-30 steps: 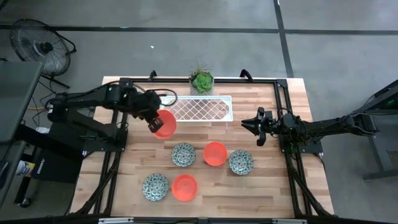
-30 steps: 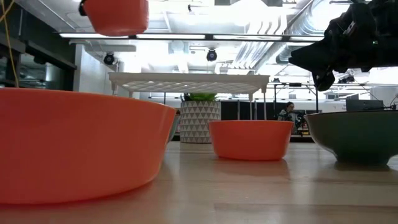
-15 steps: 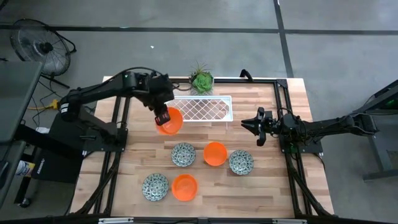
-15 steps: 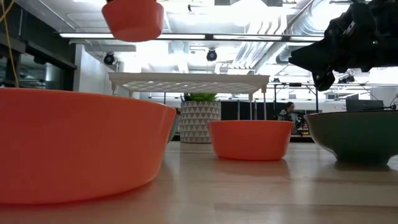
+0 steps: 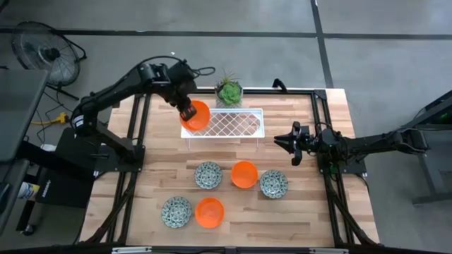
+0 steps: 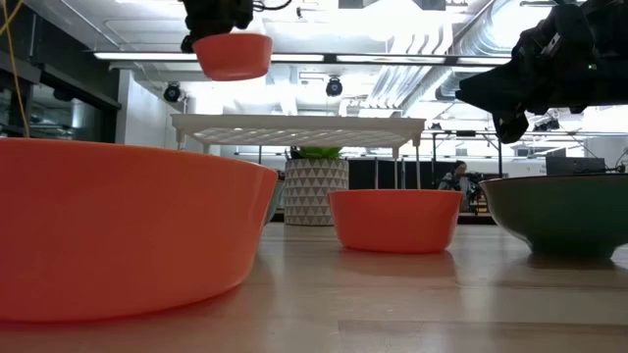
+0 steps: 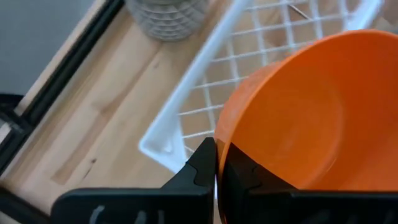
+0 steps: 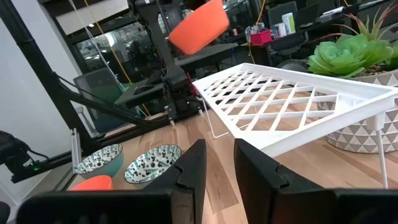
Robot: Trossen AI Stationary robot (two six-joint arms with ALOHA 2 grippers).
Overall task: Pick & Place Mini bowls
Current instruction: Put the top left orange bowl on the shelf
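1. Bowl, orange: upper centre-left of the high view, above the left end of the white rack, its rim clenched by the left gripper.
2. Bowls on the table: two orange and three speckled, lower centre.
3. Right gripper: right of centre, just beside the rack's right end, fingers slightly parted, empty.
4. Potted plant: top centre, behind the rack.

white lattice rack on wooden table, potted succulent behind it, floor fan, perhaps a seated person
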